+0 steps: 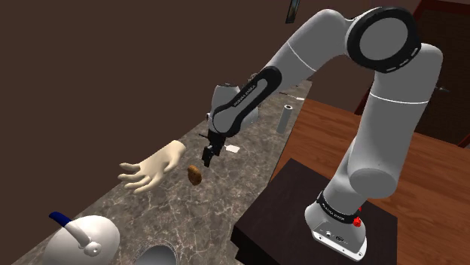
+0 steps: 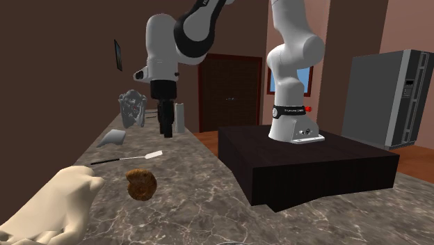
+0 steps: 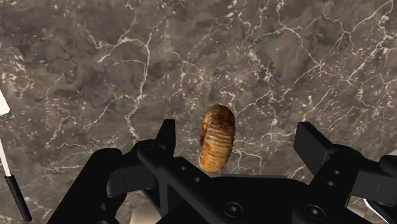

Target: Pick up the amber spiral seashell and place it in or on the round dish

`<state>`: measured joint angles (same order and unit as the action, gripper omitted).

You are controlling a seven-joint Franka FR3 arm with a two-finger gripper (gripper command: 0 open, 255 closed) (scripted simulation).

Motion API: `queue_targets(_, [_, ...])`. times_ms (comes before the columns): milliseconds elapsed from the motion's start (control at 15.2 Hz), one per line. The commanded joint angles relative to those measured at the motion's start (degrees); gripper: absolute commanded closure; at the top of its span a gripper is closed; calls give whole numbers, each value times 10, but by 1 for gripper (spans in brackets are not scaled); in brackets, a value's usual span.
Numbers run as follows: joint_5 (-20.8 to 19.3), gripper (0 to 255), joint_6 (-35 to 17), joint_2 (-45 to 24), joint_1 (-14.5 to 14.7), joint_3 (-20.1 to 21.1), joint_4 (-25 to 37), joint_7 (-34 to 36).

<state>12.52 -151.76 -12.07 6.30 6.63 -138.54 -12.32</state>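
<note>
Over the dark marbled counter [image 1: 151,214] the white arm [image 1: 376,98] reaches, a cream hand-shaped model [image 1: 154,169] lies on that counter, the black gripper [image 1: 205,156] hovers above it with fingers spread apart, and the amber ribbed seashell [image 1: 194,175] rests on it, untouched.

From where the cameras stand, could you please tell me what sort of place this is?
Probably a home kitchen: a long dark marble countertop runs along the wall, a grey refrigerator stands across the room, and a dark wooden door shows beyond.
</note>
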Motion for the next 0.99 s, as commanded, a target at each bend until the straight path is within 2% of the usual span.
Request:
queue_targets(0, [0,0,-24,-51,4,3,30,-1])
queue_targets(396, [-6,0,-69,-182,15,6,124,-6])
queue_targets(924, [-5,0,-107,-243,20,7,147,-8])
